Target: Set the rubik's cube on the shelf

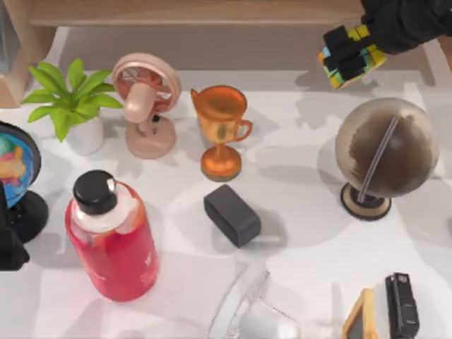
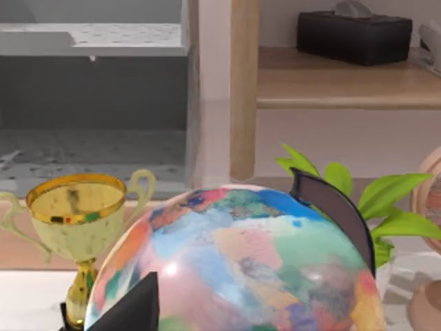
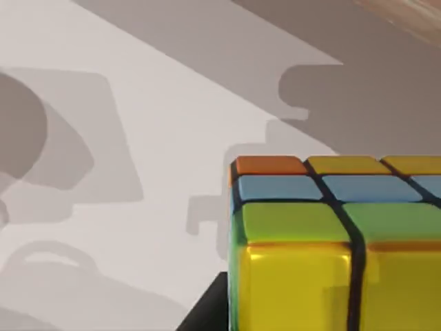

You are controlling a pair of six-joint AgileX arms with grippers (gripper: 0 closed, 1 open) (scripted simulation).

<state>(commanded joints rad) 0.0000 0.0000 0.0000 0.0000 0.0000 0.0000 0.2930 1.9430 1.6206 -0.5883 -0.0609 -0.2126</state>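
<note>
Nearest the camera's bottom edge in the top view, a clear glass object (image 1: pixel 254 314) and a small dark device (image 1: pixel 402 305) are lying on the white bench (image 1: pixel 311 233), with a red bottle (image 1: pixel 111 236) standing to their left. The left arm is sitting parked at the left edge beside the colourful globe (image 1: pixel 15 166); I cannot tell how the left end effector (image 1: pixel 10 247) is set. Mid-bench, a dark grey rounded block (image 1: pixel 232 215) is lying just in front of the orange trophy (image 1: pixel 221 131), and a brown globe (image 1: pixel 385 152) is standing to the right. Farther back, a pink fan (image 1: pixel 147 102) and a potted plant (image 1: pixel 70 106) are standing on the left. At the far right, the right end effector (image 1: pixel 347 51) is clamped on the rubik's cube (image 1: pixel 351 56), holding it tilted above the bench, just in front of the shelf (image 1: pixel 198 13). In the right wrist view, the cube's yellow and green tiles are showing above its shadow on the bench.
</note>
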